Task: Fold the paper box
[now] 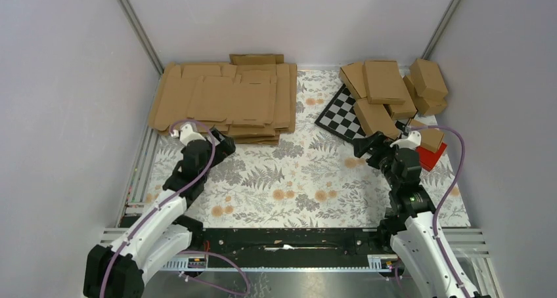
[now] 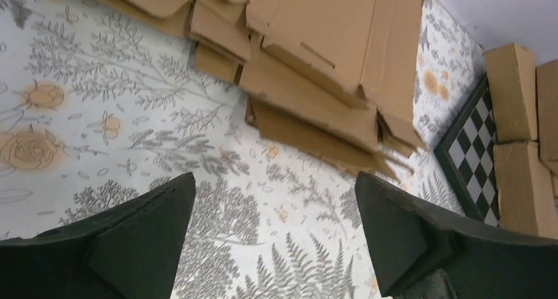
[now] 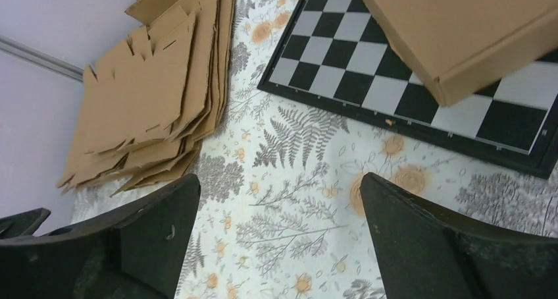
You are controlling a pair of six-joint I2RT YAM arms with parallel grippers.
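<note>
A stack of flat brown cardboard box blanks (image 1: 226, 100) lies at the back left of the floral cloth. It also shows in the left wrist view (image 2: 309, 62) and the right wrist view (image 3: 158, 88). My left gripper (image 1: 224, 145) is open and empty, just in front of the stack's near edge (image 2: 273, 180). My right gripper (image 1: 365, 147) is open and empty, hovering over the cloth near the chequered board (image 3: 279, 184). Several folded brown boxes (image 1: 384, 85) are piled at the back right.
A black-and-white chequered board (image 1: 341, 114) lies under the folded boxes, also in the right wrist view (image 3: 408, 68). A red flat block (image 1: 433, 157) sits at the right beside my right arm. Grey walls close the left, back and right sides.
</note>
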